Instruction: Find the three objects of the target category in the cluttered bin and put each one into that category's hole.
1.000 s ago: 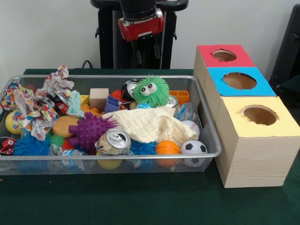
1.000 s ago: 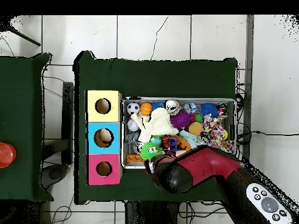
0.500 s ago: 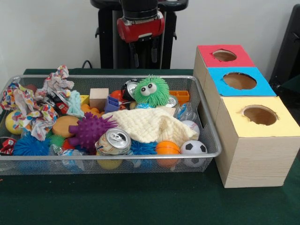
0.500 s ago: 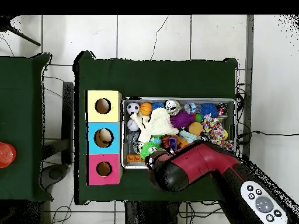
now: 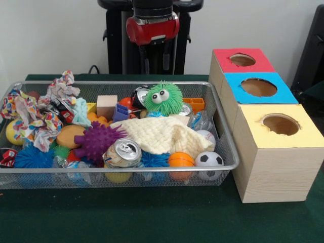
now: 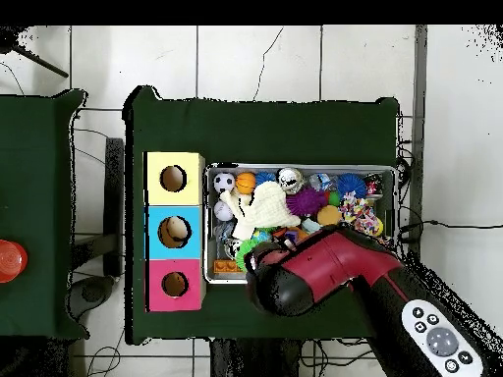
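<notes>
Bin (image 5: 223, 147): you have a wire mesh tray packed with toys, heaped so that much lies half buried; searching means moving the top layer.
Left end: crumpled patterned cloth (image 5: 30, 119) sits over a blue spiky ball (image 5: 33, 157) and a yellow ball.
Middle: a purple spiky ball (image 5: 96, 140) touches a dented drink can (image 5: 123, 153); the cream knitted cloth (image 5: 162, 134) drapes over things you cannot identify.
Green fuzzy toy (image 5: 163, 97): perched on top at the far side, directly below the gripper.
Right end: an orange ball (image 5: 180, 160), a soccer ball (image 5: 209, 159) and a baseball (image 5: 206, 136), likely one category, lie exposed beside the boxes.
Boxes: red (image 5: 242, 61), blue (image 5: 259, 87) and yellow (image 5: 280, 124) tops, each with a hole, stand just beside the bin for short carries.
Gripper (image 5: 154, 53): raised clear above the bin's far side, pointing straight down, fingers spread and empty.
</notes>
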`<state>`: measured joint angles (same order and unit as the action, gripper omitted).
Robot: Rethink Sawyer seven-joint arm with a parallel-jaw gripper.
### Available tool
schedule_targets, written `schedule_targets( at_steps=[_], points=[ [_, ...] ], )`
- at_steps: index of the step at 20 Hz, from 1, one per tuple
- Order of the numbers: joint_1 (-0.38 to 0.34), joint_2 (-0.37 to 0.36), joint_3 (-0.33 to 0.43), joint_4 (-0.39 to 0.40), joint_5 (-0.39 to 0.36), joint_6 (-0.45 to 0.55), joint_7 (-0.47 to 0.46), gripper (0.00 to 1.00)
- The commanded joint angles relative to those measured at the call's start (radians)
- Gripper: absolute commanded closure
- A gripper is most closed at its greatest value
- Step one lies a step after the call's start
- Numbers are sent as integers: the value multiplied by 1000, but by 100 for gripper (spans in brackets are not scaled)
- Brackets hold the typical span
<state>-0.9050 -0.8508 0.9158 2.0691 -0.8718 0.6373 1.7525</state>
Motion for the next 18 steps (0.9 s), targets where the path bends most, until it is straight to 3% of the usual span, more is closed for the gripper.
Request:
schedule_targets(
  at_steps=[1, 6, 8, 10, 13, 18],
  points=[
    [-59, 110, 33, -97, -51, 171, -511, 0],
    [-94, 177, 23, -130, -59, 168, -599, 0],
    [-74, 202, 20, -182, -53, 205, -656, 0],
    [-153, 160, 47, -149, -34, 208, -748, 0],
    [-184, 157, 64, -174, -46, 194, -824, 0],
    [-200, 170, 48, -177, -69, 152, -845, 0]
  ],
)
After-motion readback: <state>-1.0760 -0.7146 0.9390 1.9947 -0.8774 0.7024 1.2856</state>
